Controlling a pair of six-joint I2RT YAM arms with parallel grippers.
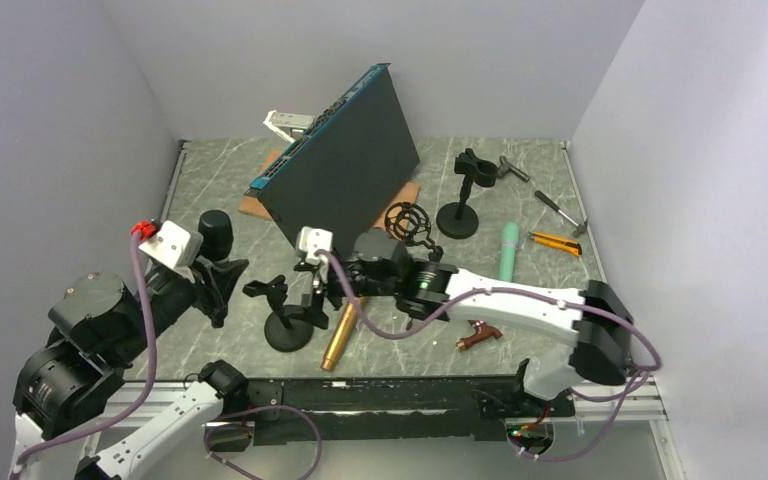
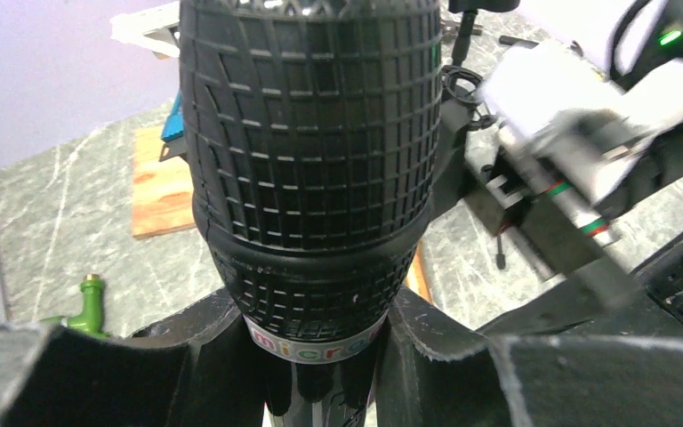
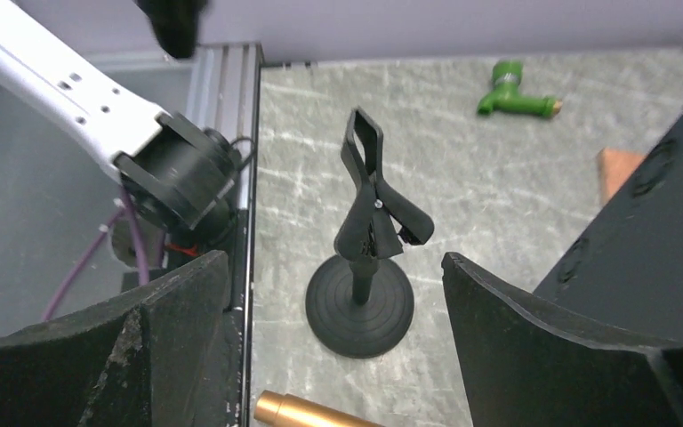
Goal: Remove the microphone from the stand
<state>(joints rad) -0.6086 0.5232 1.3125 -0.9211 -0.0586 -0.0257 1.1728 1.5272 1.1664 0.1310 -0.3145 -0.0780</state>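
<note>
1. Microphone (image 2: 307, 151), its black mesh head filling the left wrist view, is pinched at the neck by the closed left gripper (image 2: 318, 374), which holds it clear of the stand.
2. Stand (image 3: 360, 302) is upright on the table (image 3: 498, 196), its clip empty.
3. Right gripper (image 3: 335, 294) hangs over the stand with jaws spread wide, gripping nothing, probably placed there to steady it.
</note>
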